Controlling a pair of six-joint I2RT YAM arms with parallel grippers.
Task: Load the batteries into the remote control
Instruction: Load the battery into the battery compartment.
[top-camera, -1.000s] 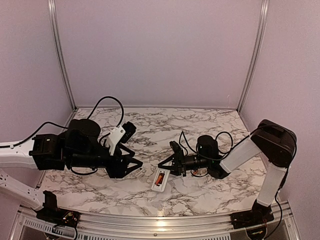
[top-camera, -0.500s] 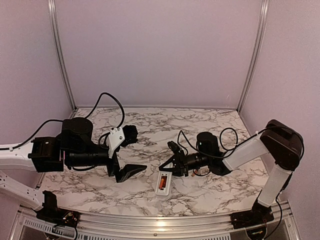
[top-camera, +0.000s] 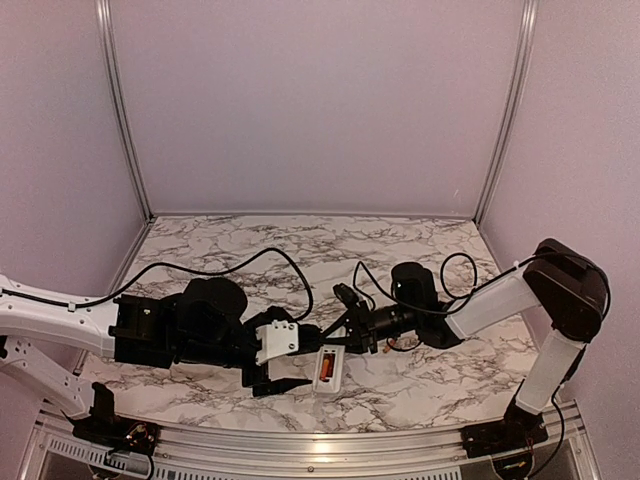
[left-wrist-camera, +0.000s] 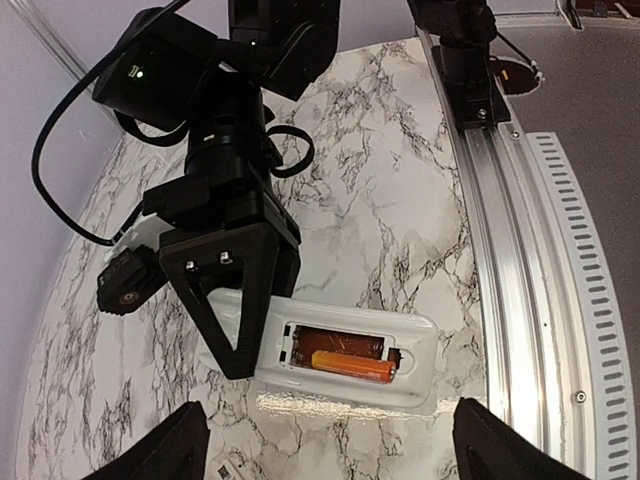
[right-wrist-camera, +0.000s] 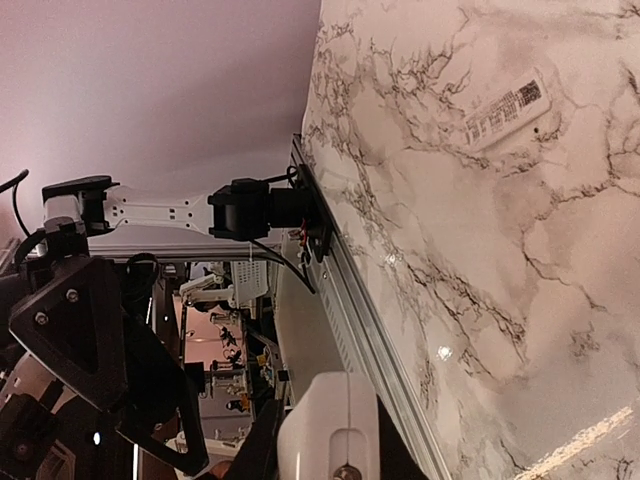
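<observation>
Fingers on left (left-wrist-camera: 178, 448) arrived spread beside remote control (left-wrist-camera: 420, 345); right fingers (left-wrist-camera: 200, 300) grasp it.

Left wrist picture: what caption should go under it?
Right tool at one end of the white remote, its back open, one orange battery inside.

the small white rectangular remote control (left-wrist-camera: 420, 345) lies bay-up with open air above it. one tiny orange cylindrical battery (left-wrist-camera: 352, 367) fills one slot, and the slot alongside looks free. the right gripper (top-camera: 336, 343) clamps one end, its black triangular fingers (left-wrist-camera: 235, 290) barring that side. the left gripper (left-wrist-camera: 335, 450) hangs spread wide, straddling the approach. a ribbed aluminium rail (left-wrist-camera: 500, 250) walls the other end. the grey-veined marble table (left-wrist-camera: 380, 200) beyond lies open.
</observation>
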